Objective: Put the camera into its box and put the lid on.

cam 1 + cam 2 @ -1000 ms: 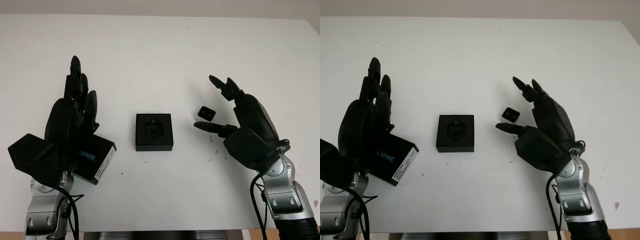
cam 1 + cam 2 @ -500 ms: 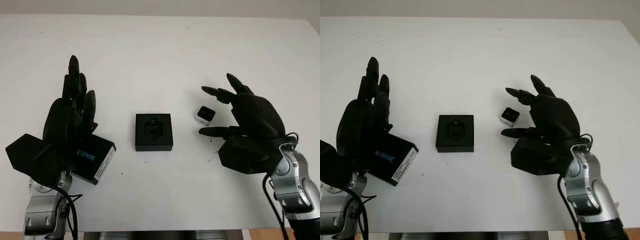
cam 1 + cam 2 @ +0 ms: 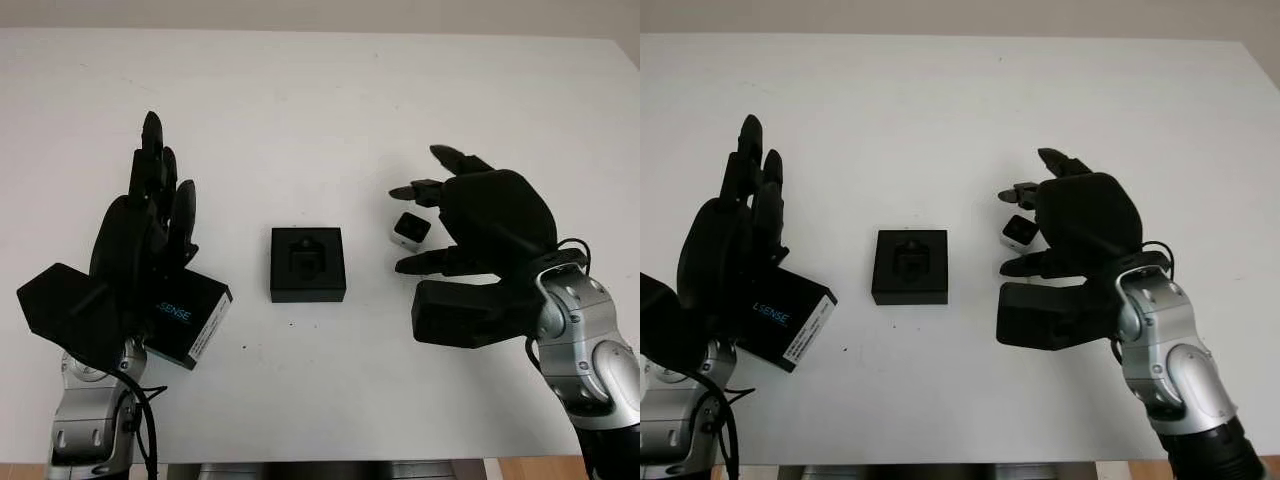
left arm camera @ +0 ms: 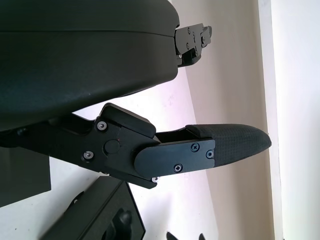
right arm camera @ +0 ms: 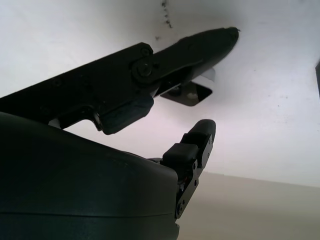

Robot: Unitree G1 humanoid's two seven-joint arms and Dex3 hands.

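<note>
The black box base [image 3: 308, 264] with its foam insert sits at the table's middle, seen too in the left wrist view [image 4: 100, 215]. The small camera [image 3: 410, 229], a cube with white sides and a black face, lies to its right. My right hand [image 3: 399, 228] arches over the camera, open, with the thumb [image 3: 428, 262] on the near side and the fingers [image 3: 420, 189] on the far side. In the right wrist view the camera [image 5: 192, 93] sits just behind the thumb, and a fingertip [image 5: 201, 134] stands apart from it. The black lid [image 3: 190, 318] with "SENSE" printed on it lies at the left, partly under my open left hand [image 3: 160, 170].
The white table [image 3: 320, 110] stretches wide behind the objects. Its front edge [image 3: 320, 462] runs close below both forearms. A few small dark specks mark the surface near the camera.
My right hand turned and swung left to arch over the camera. The camera, first lying dark-face up, now shows a white side. The left hand and lid barely moved.
</note>
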